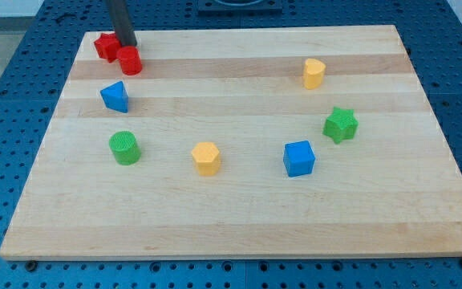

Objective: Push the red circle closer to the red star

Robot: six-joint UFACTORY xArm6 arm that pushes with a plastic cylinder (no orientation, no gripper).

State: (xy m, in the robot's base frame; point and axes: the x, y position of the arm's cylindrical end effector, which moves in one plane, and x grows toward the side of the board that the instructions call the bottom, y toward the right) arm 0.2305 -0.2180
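Pale wooden table (239, 217) on a blue perforated bench carries the red circle (130, 60), a short glossy cylinder near the view's top-left corner, touching the red star (105, 45) on its left, with my tip (127, 44) just behind the pair. No jaws exist on this rod. Open wood lies right of the pair; the blue block (115, 96) sits below, near the left edge.

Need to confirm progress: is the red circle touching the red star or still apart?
Touching, it seems: the red circle sits against the red star, no gap showing; my tip is just above it.
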